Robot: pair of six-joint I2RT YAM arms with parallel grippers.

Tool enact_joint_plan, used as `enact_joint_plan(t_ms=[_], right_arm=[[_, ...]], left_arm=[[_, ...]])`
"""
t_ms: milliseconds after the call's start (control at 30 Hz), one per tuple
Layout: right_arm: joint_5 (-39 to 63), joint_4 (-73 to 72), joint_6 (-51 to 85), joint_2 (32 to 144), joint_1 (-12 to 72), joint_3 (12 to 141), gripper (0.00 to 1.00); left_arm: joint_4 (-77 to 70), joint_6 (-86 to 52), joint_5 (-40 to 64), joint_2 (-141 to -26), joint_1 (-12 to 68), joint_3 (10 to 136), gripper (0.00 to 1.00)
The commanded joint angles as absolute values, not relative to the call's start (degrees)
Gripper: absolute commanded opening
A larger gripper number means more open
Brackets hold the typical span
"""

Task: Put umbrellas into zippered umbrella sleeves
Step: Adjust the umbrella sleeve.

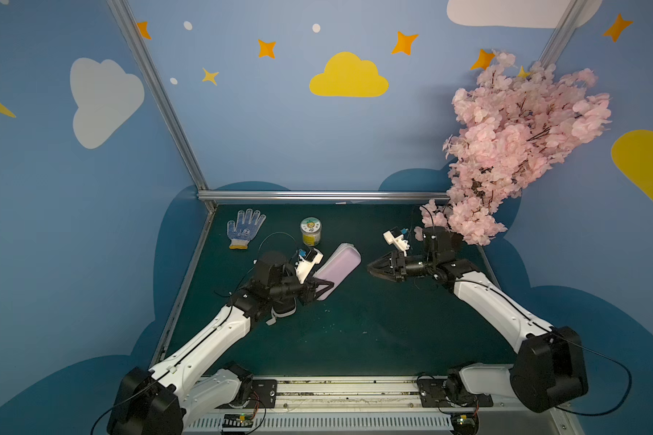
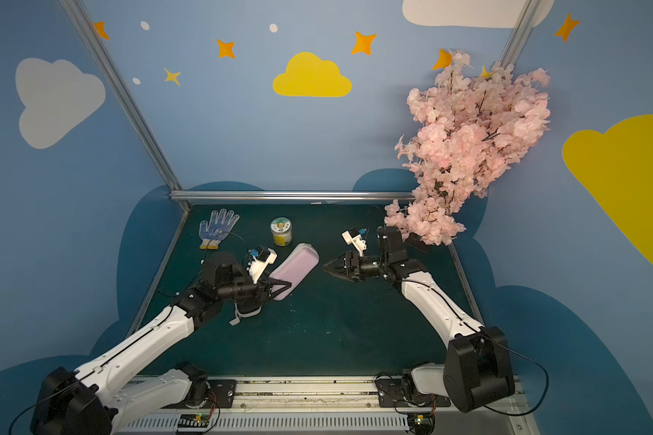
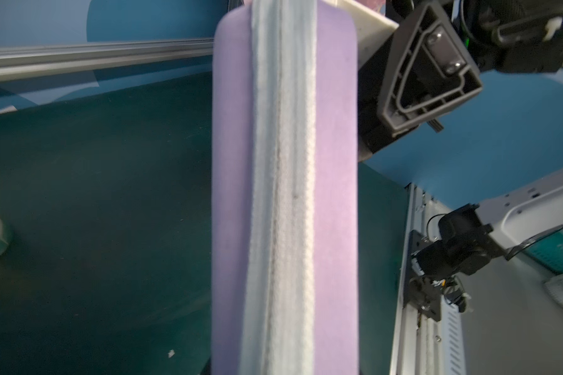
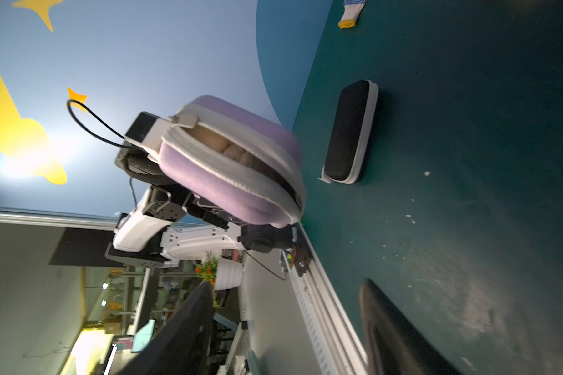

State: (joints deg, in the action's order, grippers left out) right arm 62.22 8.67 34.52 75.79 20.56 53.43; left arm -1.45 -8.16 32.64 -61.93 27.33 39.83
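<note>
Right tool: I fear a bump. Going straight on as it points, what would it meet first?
Probably the lilac sleeve held by the left tool. Its far end lies just ahead of the right tool, though their relative height is unclear.

The left arm [image 1: 212, 339] reaches in from the near left corner, its left pincer [image 1: 322, 289] clamped on one end of the lilac sleeve [image 1: 340, 263]. The right arm [image 1: 494, 301] extends level toward it, with the right pincer [image 1: 378, 269] empty and its jaws spread.
</note>
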Motion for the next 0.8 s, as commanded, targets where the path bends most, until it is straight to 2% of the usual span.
enact_joint_plan(t_ms=[0, 133, 467, 533, 767], right_arm=[[58.89, 1.34, 37.14, 75.32, 21.5, 51.86, 0.8], [56.6, -4.73, 41.17, 77.99, 23.08, 52.89, 0.82], [52.99, -20.57, 52.26, 83.3, 27.57, 55.04, 0.82], [52.43, -21.61, 52.82, 82.52, 27.67, 54.84, 0.79], [50.63, -19.08, 50.63, 82.39, 28.39, 54.69, 0.57]], left_arm=[[-13.58, -22.19, 38.26, -62.72, 27.2, 39.49, 0.03], [-17.26, -29.79, 39.66, -63.98, 27.46, 38.81, 0.03], [-26.65, -39.0, 39.63, -68.63, 30.23, 37.09, 0.05], [-25.65, -39.64, 39.01, -69.25, 30.36, 37.18, 0.09], [-22.58, -42.36, 39.43, -71.21, 30.59, 38.6, 0.21]])
